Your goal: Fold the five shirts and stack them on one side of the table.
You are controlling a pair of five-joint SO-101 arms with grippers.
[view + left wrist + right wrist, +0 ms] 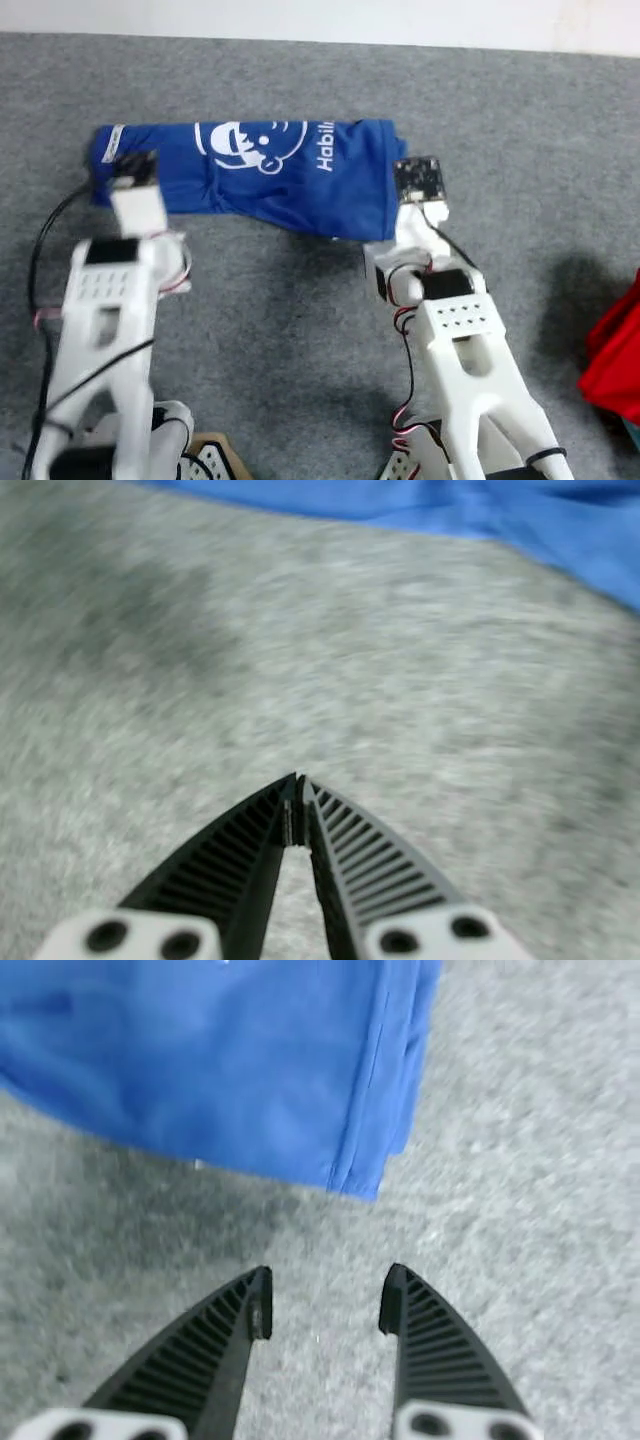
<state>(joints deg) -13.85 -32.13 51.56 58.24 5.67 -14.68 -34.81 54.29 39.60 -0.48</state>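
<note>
A blue shirt with a white print lies partly folded as a long band across the far middle of the grey table. My left gripper is shut with nothing in it, hovering over bare carpet just short of the shirt's near edge, by its left end. My right gripper stands open above the carpet, a little in front of the shirt's hemmed right corner. In the high view the left arm sits at the shirt's left end and the right arm at its right end.
A red garment lies at the table's right edge, with a bit of teal cloth under it. The table is covered in grey carpet. A white wall strip runs along the far edge.
</note>
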